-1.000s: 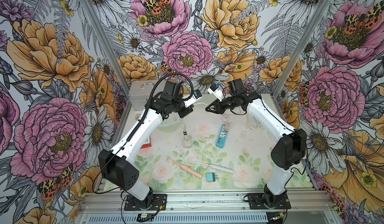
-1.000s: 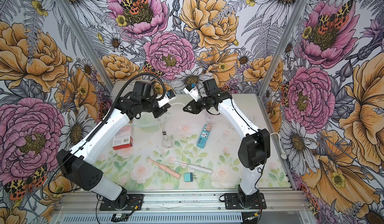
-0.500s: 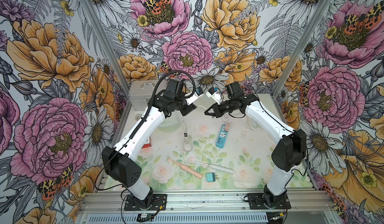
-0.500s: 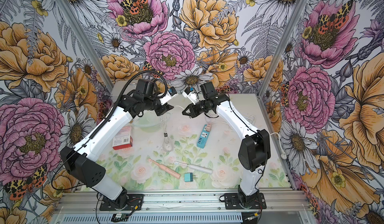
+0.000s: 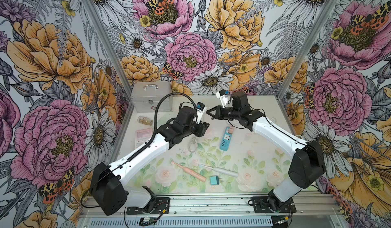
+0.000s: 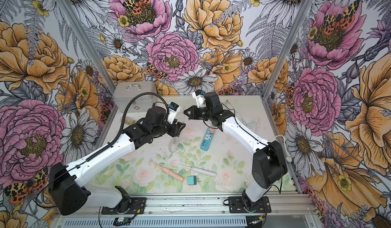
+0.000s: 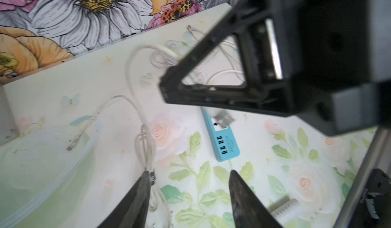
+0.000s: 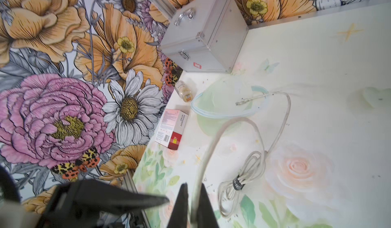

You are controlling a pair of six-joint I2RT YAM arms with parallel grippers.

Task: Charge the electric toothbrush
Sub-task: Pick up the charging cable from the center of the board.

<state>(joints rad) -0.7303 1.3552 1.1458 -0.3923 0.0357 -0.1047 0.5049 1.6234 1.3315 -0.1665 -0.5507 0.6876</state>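
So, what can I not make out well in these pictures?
- Charging cable gripped end: right wrist view, hidden between the shut right gripper fingers.
- White toothbrush: left wrist view, blurred, partly behind a left gripper finger.
- Pink toothbrush charging port: both top views, too small.

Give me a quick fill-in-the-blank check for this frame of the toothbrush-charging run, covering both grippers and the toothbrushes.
1. The right gripper is shut on the white ___.
2. The left gripper holds nothing; its jaws stand ___.
3. Beside the white toothbrush on the table lies a ___ one.

Missing words: cable; open; pink.
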